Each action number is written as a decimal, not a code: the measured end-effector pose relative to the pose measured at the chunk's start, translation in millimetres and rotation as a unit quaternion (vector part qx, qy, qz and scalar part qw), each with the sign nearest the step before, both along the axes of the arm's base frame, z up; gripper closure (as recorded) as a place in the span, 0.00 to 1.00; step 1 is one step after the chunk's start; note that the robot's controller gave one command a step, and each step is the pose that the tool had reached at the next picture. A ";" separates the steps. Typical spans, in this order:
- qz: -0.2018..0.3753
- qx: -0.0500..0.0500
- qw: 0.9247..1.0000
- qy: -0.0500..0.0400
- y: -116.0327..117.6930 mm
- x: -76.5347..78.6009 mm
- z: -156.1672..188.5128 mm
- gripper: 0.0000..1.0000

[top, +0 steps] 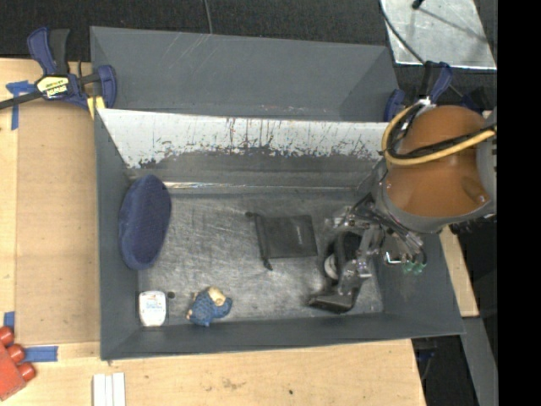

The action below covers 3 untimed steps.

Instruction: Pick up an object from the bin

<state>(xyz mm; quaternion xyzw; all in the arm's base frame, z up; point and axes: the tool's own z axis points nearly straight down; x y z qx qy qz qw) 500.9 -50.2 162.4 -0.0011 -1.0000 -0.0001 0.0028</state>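
My gripper (347,265) is low in the right part of the bin, close to the floor. Just left of it lies a flat dark grey square piece (286,237) with a thin strip along its left side. A small dark thing (331,302) lies on the floor right below the gripper, toward the front wall. A small whitish round bit (330,266) shows at the gripper's left side; I cannot tell whether it is loose or part of the gripper.
A blue oval pad (144,221) leans at the left wall. At the front left lie a small white tag-like item (152,308) and a small blue and tan toy (209,305). The arm's orange cover hangs over the right rim.
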 end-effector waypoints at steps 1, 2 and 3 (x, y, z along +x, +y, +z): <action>-0.058 0.000 0.998 -0.006 24.4 78.0 -92.2 0.00; -0.114 0.000 0.993 -0.007 63.0 72.6 -60.8 0.00; -0.172 -0.001 0.985 -0.003 54.5 65.0 -62.1 0.00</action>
